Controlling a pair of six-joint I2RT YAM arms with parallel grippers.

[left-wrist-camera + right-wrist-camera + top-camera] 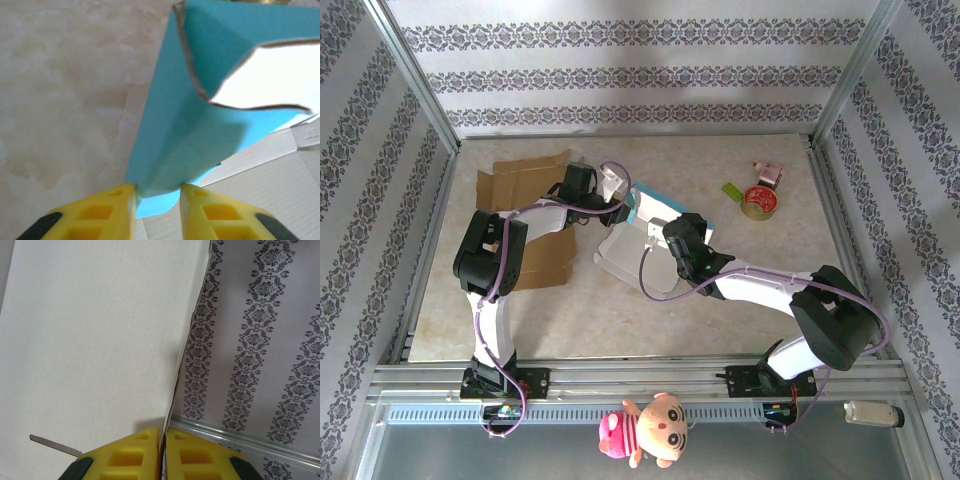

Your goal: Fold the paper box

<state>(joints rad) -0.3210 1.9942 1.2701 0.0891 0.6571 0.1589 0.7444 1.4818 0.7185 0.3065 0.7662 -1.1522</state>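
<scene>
- paper box [623, 250] sits mid-worktop [620, 320], half formed, blue outside and white inside, with both arms on it.
- left end effector [157, 192] is closing on the folded corner of the blue flap [200, 100]. Only the tip of the fold is between the fingers, so a sideways tug could let it slip out or crush the crease.
- right end effector [162, 435] is pinched tight on the thin edge of the white panel [90, 340], which it holds upright. The bite is shallow, so twisting could buckle the panel or let it slide free.
- Both arms work on one light box. If they pull apart or move out of step, the paper may tear at a fold line, or the box may lift and skid over the worktop.
- The flap's cut edge looks rough in the left wrist view and could rip further under load.
- cardboard sheets [525, 180] lie under the left arm, and a low elbow swing could drag them into the box.
- tape roll [758, 202] is well apart, so low risk.
</scene>
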